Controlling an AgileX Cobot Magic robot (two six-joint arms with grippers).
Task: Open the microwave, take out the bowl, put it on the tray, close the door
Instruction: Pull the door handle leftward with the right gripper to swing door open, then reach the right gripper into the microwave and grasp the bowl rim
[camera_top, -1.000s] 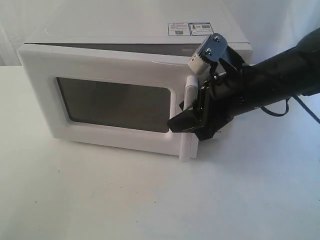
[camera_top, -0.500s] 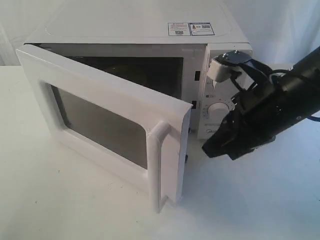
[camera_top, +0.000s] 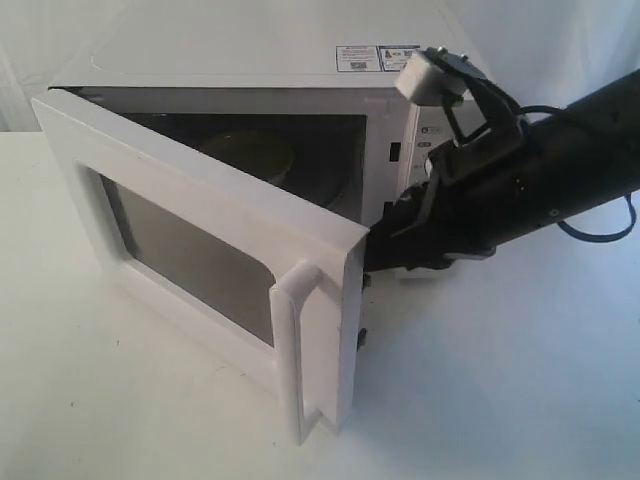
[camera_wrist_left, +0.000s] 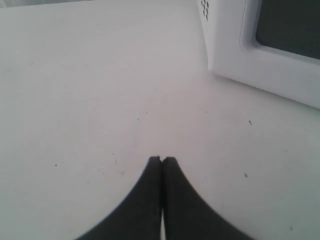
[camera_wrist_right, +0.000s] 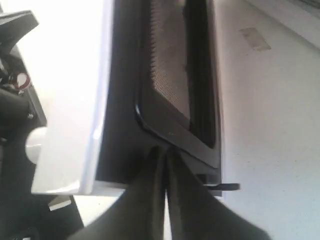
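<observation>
The white microwave (camera_top: 270, 60) stands open, and its door (camera_top: 190, 190) with the dark window hangs out about halfway, handle (camera_top: 290, 350) toward the camera. Inside the dim cavity sits the cream-yellow bowl (camera_top: 250, 152). My right gripper (camera_top: 378, 255) is shut, with its tips against the door's inner edge. The right wrist view shows the right gripper (camera_wrist_right: 165, 150) touching the dark inner door frame (camera_wrist_right: 125, 125) below the mesh window (camera_wrist_right: 172, 65). My left gripper (camera_wrist_left: 161, 159) is shut and empty over the white table (camera_wrist_left: 90, 100), short of the microwave (camera_wrist_left: 225, 40). No tray is in view.
The right arm (camera_top: 560, 170) crosses in front of the control panel and hides the knobs. A door latch hook (camera_wrist_right: 222, 186) sticks out near the right fingertips. The table top (camera_top: 500, 400) is white.
The door went from nearly shut to about halfway open. My right gripper left the handle, dropped back beside the control panel, then moved in against the door's inner edge.
</observation>
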